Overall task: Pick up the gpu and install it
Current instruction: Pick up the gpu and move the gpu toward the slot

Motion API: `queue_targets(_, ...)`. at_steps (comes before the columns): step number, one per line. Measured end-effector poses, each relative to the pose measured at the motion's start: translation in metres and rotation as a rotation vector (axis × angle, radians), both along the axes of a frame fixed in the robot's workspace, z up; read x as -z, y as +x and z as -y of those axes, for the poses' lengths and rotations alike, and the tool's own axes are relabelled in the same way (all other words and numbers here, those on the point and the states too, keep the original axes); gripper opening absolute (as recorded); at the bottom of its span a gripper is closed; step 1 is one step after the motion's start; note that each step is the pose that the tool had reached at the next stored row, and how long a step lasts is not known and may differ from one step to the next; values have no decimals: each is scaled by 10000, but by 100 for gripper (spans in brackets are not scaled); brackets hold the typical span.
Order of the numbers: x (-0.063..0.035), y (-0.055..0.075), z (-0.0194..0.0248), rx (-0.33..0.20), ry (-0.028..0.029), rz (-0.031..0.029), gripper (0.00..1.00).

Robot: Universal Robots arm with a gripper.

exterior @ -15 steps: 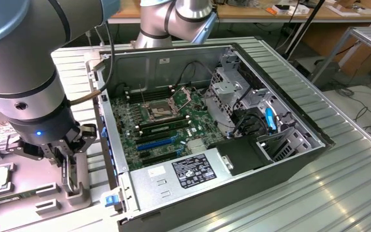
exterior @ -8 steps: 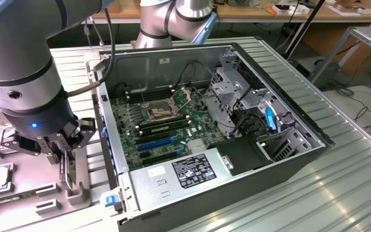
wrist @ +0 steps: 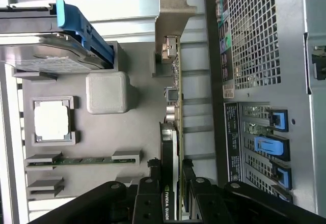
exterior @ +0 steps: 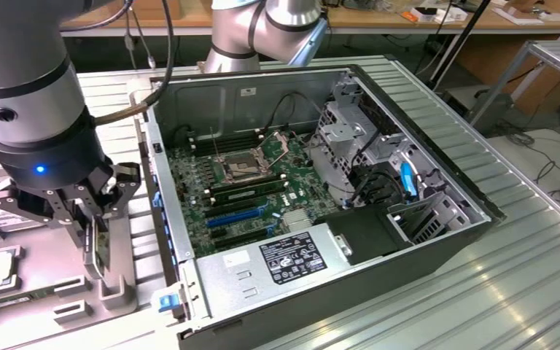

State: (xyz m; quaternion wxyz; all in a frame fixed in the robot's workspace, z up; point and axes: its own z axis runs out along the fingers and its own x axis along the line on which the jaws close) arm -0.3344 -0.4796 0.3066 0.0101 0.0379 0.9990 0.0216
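You're at pickup — your pincer (wrist: 169,167) straddles the gpu (wrist: 169,142), standing on edge in the tray (wrist: 137,132) beside the case (wrist: 265,40); it is clamped. Lifting calls for a square, firm hold.

one gpu (wrist: 168,145), one computer case (exterior: 260,82), one hard drive (wrist: 46,56), one processor (wrist: 51,121), one memory stick (wrist: 81,160).

Near end of the gpu (wrist: 168,142) behind the end effector (wrist: 169,165); hard drive (wrist: 46,56) partly off-frame
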Motion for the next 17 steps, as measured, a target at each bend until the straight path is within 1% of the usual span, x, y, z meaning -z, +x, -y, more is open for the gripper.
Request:
queue_targets(3, -33, 0, 0, -29, 1, 1, 27)
queue_targets(8, -43, 0, 0, -44, -3, -4, 27)
queue_targets(17, -199, 0, 0, -138, 0, -1, 27)
